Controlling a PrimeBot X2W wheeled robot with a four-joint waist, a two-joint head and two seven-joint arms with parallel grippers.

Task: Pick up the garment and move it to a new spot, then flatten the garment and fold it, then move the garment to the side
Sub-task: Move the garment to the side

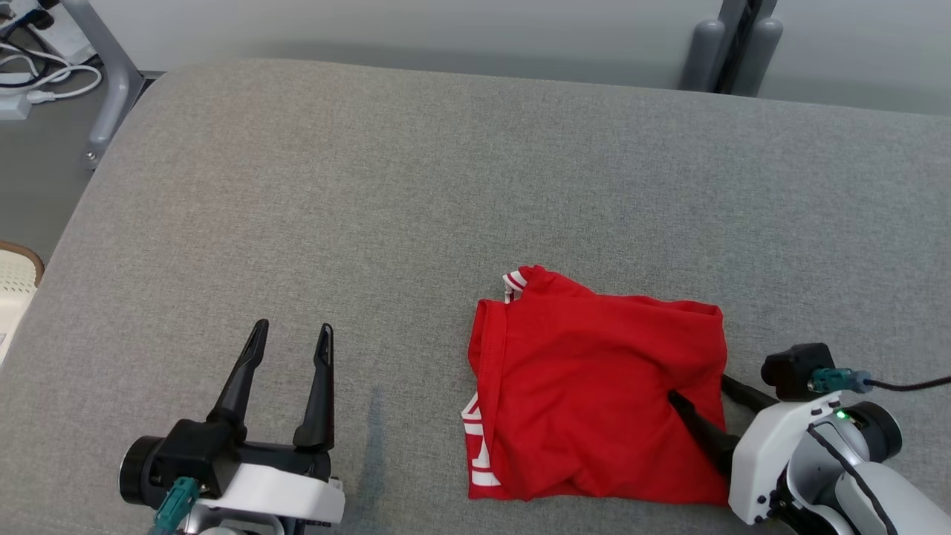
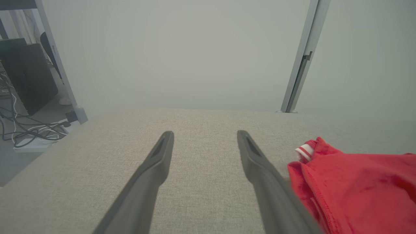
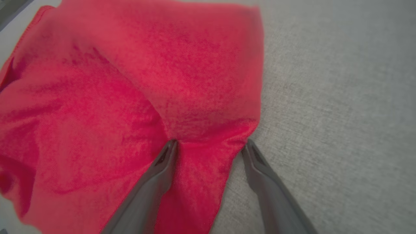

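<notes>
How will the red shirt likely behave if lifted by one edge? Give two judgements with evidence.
Probably floppy: the shirt lies in soft folds, so it should drape. Likely light and thin: it puckers at the right fingers.

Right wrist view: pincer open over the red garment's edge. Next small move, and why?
Probably shut the right pincer on the folded red fabric garment. Its jaws stand open astride the garment's right edge, one finger on the cloth, the other on the grey upholstered surface, so a pinch should catch that edge. The left pincer is open, apart from it.
</notes>
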